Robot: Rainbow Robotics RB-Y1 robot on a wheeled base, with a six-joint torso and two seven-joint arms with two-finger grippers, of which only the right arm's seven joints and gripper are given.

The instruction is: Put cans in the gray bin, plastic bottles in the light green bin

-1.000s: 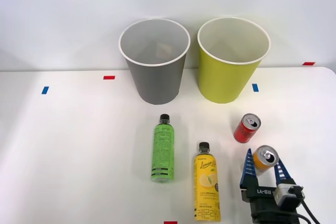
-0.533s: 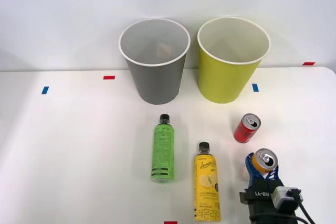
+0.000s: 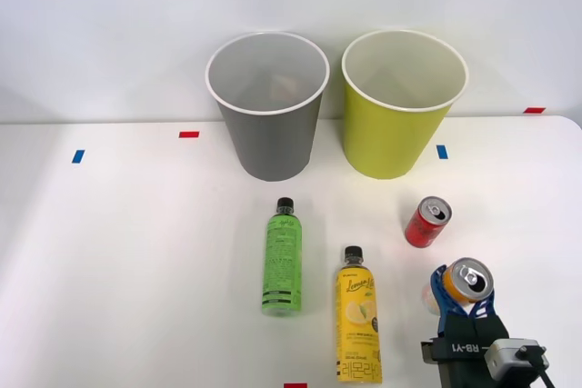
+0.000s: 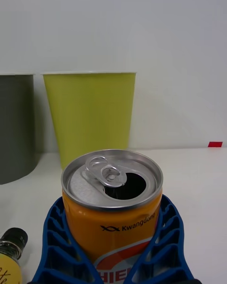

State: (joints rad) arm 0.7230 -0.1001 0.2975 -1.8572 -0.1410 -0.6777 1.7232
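The right arm reaches in from the near right edge of the white worktop [image 3: 109, 252], its wrist low and its claw [image 3: 464, 302] pointing forward toward the bins. The blue ribbed fingers [image 4: 59, 239] are closed around the orange and white can [image 3: 461, 282], which sits upright between them with its opened silver pull-tab top facing up. The red can [image 3: 427, 222] stands upright on the worktop just beyond the held one. The yellow lemon bottle [image 3: 358, 326] lies beside the claw on its left, and the green bottle [image 3: 283, 258] lies farther left. The gray bin [image 3: 267, 106] and light green bin [image 3: 403, 104] stand side by side at the back.
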